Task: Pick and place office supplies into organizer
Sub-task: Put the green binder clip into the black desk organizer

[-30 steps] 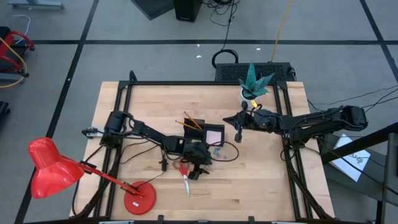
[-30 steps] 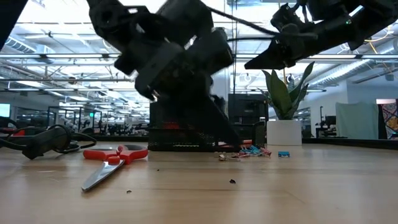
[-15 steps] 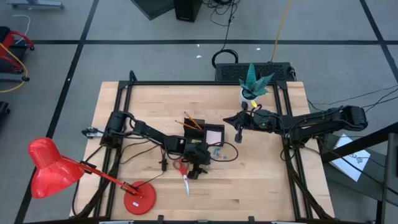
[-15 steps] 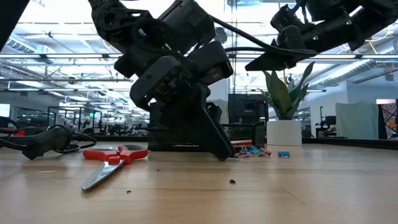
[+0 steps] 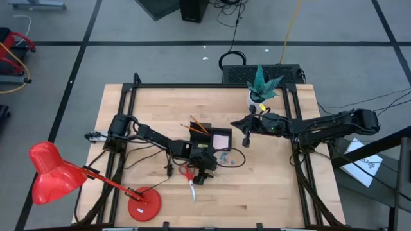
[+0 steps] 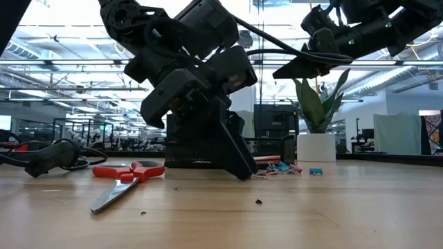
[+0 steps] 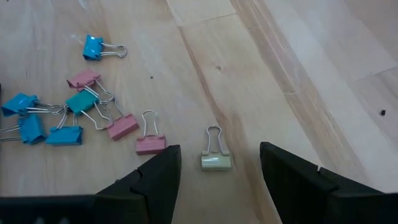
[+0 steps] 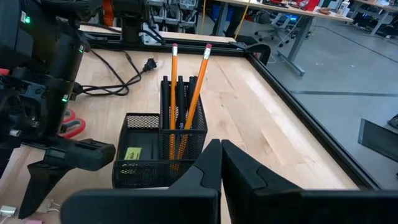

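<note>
The red-handled scissors [image 5: 188, 177] lie flat on the tabletop [image 5: 270, 186]. Just beside them the left pincer [image 7: 217, 180] hangs low, fingers apart, straddling a pale yellow clip [image 7: 215, 160] near scattered blue and pink clips [image 7: 74, 115]. The organizer [image 8: 158, 149] holds 2 orange pencils [image 8: 186, 99]. Farther right, the right pincer [image 5: 246, 138] hovers, fingers together.

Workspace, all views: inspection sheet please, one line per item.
Surface: wooden table, specks only.
Job's things: organizer holds pencils and pens; scissors lie outside; binder clips scattered, yellow clip apart.
Clutter: red lamp, potted plant.
Pincers: left pincer open, straddling the yellow clip; right pincer shut, raised near the organizer.
Cables: black cable on table.
Surroundings: open lab; no person seen.
</note>
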You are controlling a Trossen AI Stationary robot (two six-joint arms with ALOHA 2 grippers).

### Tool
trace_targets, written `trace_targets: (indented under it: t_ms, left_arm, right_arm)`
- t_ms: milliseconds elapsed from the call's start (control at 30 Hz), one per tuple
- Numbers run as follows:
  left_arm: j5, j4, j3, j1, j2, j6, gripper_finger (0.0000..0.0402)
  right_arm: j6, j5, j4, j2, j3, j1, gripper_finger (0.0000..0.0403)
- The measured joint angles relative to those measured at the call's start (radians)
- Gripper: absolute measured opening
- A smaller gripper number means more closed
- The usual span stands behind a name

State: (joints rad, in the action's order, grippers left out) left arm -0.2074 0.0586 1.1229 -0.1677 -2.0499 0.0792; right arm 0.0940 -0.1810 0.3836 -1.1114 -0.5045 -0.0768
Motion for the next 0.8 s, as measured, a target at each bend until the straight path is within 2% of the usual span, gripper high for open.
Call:
trace_targets:
  t_ms: [467,800]
  left_arm:
    - [0.006,0.000,-0.002,0.000,-0.002,0.015,0.0224]
    - [0.021,0.000,-0.002,0.002,-0.003,0.014,0.0118]
  right_arm:
    - [0.000,0.000,0.000,0.000,0.000,0.000,0.0000]
    - [0.003,0.000,0.000,0.000,0.000,0.000,0.0000]
